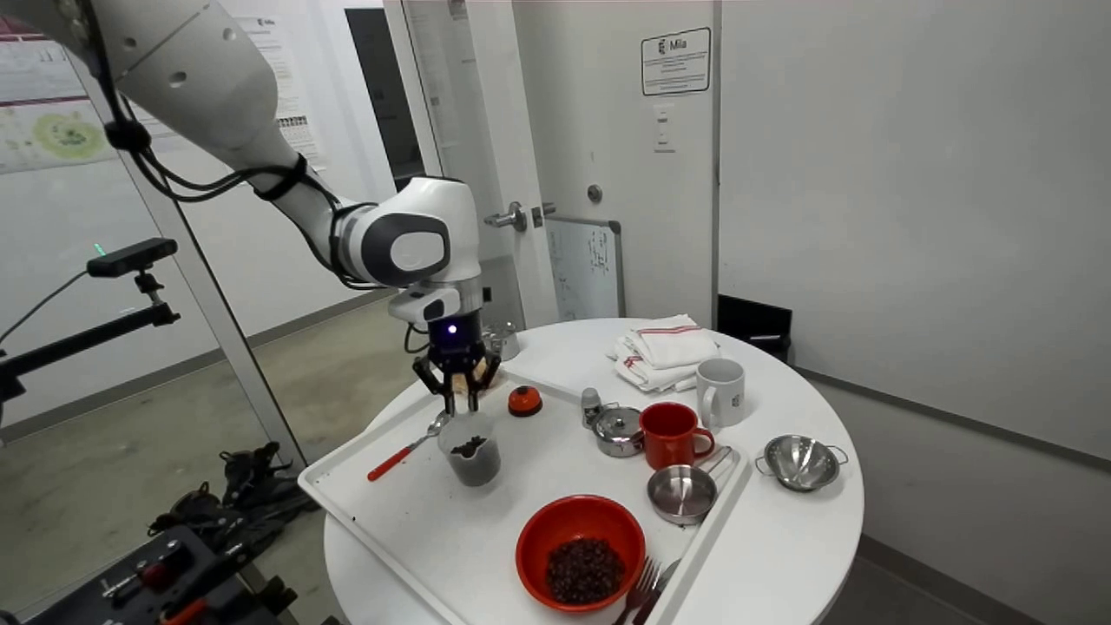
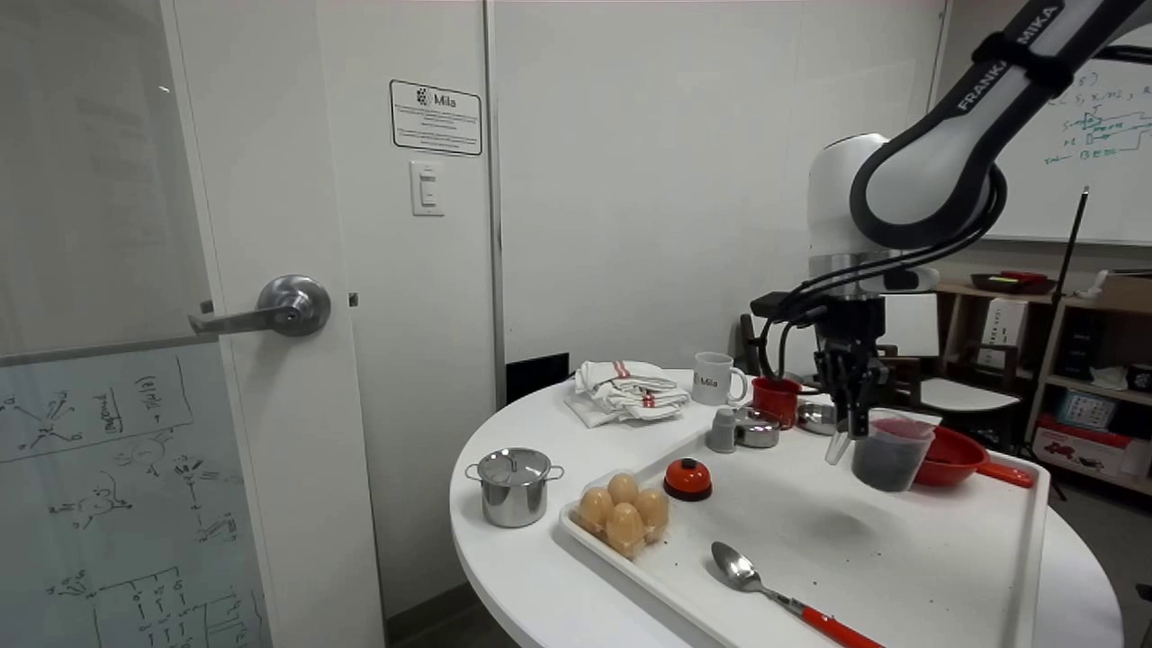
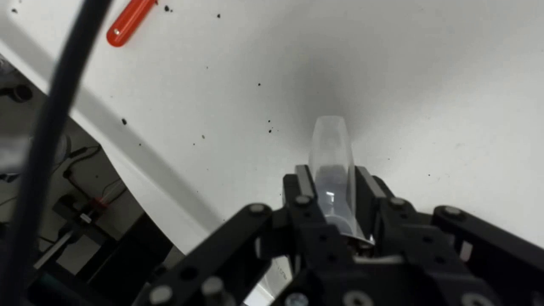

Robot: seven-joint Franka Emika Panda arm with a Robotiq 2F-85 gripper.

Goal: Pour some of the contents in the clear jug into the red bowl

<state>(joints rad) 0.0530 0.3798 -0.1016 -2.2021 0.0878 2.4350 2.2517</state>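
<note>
"Can you read that wall sign (image 1: 676, 62)?"

"Not its small print. In an exterior view, the clear jug (image 2: 886, 457) covers part of the red bowl (image 2: 956, 456)."

"And the fork (image 1: 640, 592) and knife (image 1: 661, 588)?"

"Both run off the bottom edge, in an exterior view."

"In the wrist view?"

"That cable (image 3: 58, 110) is a blur, and the gripper (image 3: 333, 176) hides most of the jug."

"Mila" sign (image 2: 436, 117), "FRANKA" arm (image 2: 976, 135), perhaps "Mila" mug (image 2: 711, 385)

White table (image 1: 807, 542), apparently round, bearing white tray (image 1: 417, 516), folded towels (image 1: 667, 351), white mug (image 1: 722, 391), colander (image 1: 800, 464), lidded pot (image 2: 514, 493)
</note>
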